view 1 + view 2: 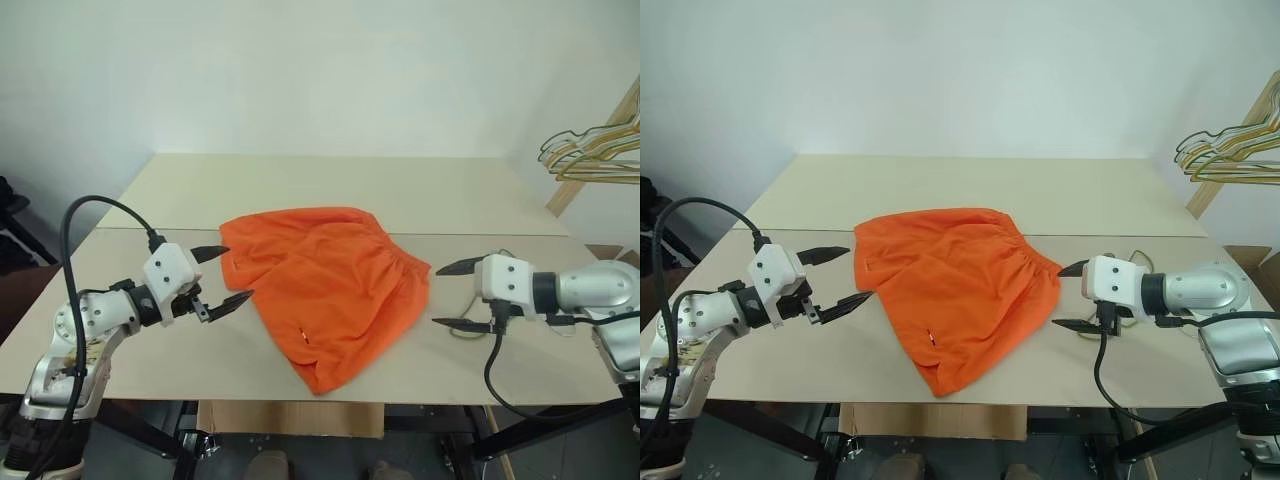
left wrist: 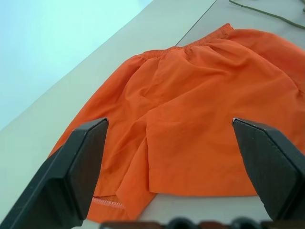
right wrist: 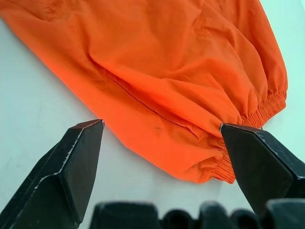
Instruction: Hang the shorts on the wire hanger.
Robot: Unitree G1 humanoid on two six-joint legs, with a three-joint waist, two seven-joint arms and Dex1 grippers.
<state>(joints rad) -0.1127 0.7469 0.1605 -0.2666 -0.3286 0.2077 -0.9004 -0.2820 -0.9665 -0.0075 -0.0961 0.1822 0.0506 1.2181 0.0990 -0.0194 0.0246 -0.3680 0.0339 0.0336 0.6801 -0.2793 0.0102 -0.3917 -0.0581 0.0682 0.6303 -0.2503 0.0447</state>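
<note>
The shorts (image 1: pixel 325 285) lay flat mid-table (image 1: pixel 450 195), my left claw (image 1: pixel 222 275) and right claw (image 1: pixel 452 295) wide open, empty, flanking them. The wire hanger (image 1: pixel 490 292) lay under my right claw. I judged gripping the gathered waistband wisest, pinching one layer only.
</note>
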